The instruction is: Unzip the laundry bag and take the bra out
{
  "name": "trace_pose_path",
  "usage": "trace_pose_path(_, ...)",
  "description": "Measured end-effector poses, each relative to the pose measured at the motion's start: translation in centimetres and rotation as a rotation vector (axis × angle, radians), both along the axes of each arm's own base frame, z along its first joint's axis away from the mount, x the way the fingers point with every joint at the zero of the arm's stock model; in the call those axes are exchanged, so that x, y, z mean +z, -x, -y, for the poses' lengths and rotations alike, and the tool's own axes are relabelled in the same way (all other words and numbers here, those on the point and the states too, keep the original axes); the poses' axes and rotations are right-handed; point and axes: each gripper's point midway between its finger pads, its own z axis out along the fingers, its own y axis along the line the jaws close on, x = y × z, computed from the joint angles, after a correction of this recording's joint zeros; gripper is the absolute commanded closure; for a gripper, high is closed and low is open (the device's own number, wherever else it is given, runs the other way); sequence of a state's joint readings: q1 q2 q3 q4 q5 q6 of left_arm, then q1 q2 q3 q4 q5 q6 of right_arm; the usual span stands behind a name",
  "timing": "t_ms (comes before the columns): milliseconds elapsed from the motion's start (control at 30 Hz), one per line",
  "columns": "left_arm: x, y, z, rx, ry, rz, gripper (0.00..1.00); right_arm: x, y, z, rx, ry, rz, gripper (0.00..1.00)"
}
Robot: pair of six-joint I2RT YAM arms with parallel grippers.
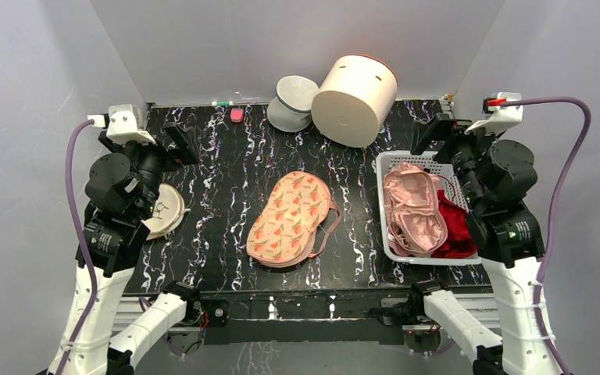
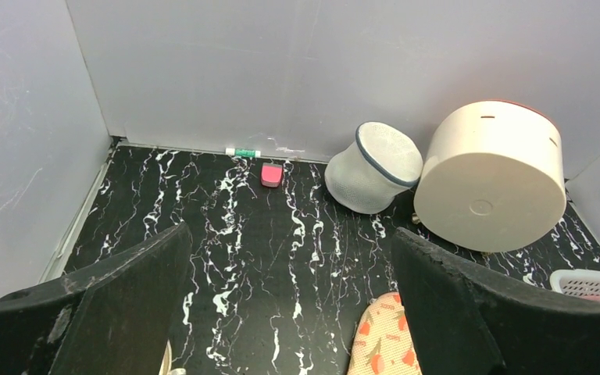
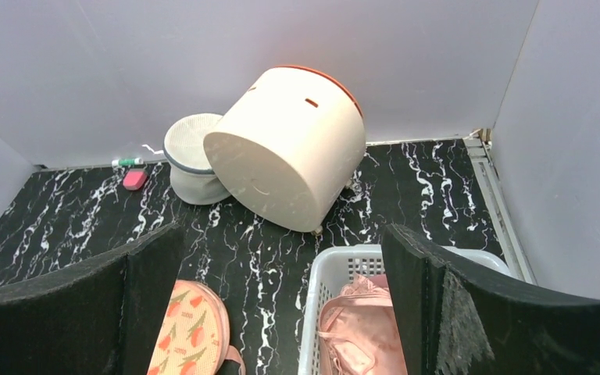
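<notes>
The laundry bag [image 1: 289,219] lies flat in the middle of the black marbled table, its peach print side up and its pink edging showing along its right side. One end of it shows in the left wrist view [image 2: 383,340] and in the right wrist view [image 3: 187,332]. The bra [image 1: 412,211], shiny salmon-pink, lies in the white basket [image 1: 406,156] at the right [image 3: 359,336]. My left gripper [image 1: 144,152] [image 2: 289,234] hangs open above the table's left side. My right gripper [image 1: 457,141] [image 3: 281,232] hangs open above the basket's far end. Neither holds anything.
A dark red garment [image 1: 457,230] lies beside the bra in the basket. A big cream cylinder [image 1: 355,98] lies tipped at the back, with a white mesh pouch [image 1: 293,101] next to it. A pink block [image 1: 237,115] and a green pen [image 1: 223,103] sit by the back wall. A cream disc [image 1: 164,209] lies under the left arm.
</notes>
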State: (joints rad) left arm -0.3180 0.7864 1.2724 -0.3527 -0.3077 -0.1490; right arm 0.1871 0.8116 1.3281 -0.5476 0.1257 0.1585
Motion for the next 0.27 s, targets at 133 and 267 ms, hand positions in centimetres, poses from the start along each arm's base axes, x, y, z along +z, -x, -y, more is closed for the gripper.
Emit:
trace_pose_path(133, 0.43, 0.07, 0.01, -0.002, 0.004, 0.008, 0.02, -0.30, -0.26, -0.27, 0.012, 0.002, -0.011, 0.02)
trace_pose_path(267, 0.78, 0.18, 0.01, -0.004, 0.007, 0.016, 0.02, -1.13, -0.05, -0.33, 0.018, 0.003, -0.013, 0.02)
